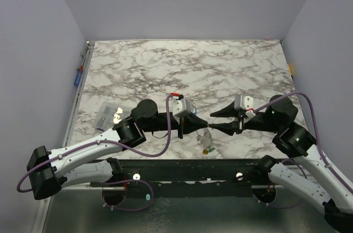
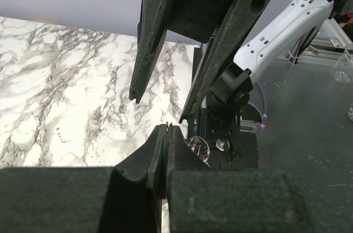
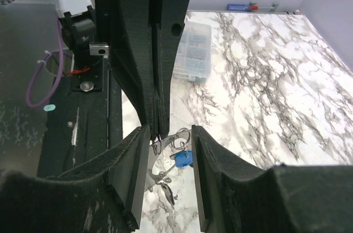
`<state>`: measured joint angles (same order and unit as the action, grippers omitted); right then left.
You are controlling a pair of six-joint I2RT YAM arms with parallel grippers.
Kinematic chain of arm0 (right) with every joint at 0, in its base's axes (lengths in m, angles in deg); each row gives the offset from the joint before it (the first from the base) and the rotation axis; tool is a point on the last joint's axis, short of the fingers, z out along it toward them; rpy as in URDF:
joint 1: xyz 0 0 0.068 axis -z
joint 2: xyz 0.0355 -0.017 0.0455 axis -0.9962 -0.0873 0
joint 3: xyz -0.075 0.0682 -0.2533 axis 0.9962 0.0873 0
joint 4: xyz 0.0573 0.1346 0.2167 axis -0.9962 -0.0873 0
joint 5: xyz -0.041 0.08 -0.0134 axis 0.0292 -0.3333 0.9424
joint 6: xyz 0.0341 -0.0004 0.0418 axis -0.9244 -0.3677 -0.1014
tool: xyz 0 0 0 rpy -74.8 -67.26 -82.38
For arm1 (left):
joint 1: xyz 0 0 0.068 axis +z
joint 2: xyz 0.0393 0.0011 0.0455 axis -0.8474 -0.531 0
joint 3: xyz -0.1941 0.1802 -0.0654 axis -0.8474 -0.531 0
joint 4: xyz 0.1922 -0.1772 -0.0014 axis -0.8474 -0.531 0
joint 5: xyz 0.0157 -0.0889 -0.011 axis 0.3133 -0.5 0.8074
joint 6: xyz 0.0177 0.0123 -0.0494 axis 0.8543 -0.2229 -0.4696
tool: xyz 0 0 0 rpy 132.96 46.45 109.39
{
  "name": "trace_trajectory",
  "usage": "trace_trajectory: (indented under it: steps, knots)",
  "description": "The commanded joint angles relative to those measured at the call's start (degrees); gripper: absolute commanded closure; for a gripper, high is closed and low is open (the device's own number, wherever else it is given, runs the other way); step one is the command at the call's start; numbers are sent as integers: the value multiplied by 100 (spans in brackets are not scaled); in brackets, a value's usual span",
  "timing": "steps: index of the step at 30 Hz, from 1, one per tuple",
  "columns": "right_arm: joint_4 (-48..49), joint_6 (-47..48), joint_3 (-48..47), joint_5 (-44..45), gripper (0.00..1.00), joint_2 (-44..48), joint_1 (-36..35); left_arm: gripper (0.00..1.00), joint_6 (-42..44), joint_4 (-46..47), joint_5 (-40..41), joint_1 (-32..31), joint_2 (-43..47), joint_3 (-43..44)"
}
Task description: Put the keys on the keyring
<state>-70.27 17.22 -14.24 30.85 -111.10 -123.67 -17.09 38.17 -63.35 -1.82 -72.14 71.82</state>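
Right fingers [image 3: 129, 178] either side of keys [image 3: 182, 157]

Table: white marble-patterned top [image 1: 231, 68] with grey veins.
Left edge: clear plastic case [image 1: 106, 113] lay flat.
Near edge: keys [image 1: 207, 144] clustered; hanging from the left fingers.

**Top external:** fixed high behind the near edge, looking down on the whole table [image 1: 220, 62]. **Left wrist:** close behind the left fingers [image 2: 140, 164], facing rightward along that edge. **Right wrist:** close behind the right fingers [image 3: 129, 178], facing leftward. All three share the near-edge middle.
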Motion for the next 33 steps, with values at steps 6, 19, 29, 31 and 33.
trace_trajectory:
  steps: [6, 19, 29, 31, 33]
  knots:
    - [-1076, 628, -340, 412, 61, 17, -43, 100, 77, 134, 51, -20, 129, 80]
    - [-1003, 657, -259, 135, 63, -201, -39, 100, 24, 218, 85, -23, 120, 73]
    - [-883, 605, -227, -82, 68, -388, -39, 100, 6, 287, 131, -24, 102, 48]
    - [-843, 585, -214, -104, 69, -398, -42, 100, -14, 310, 156, -22, 102, 40]
    - [-811, 565, -215, -118, 71, -415, -44, 100, -35, 331, 176, -24, 96, 22]
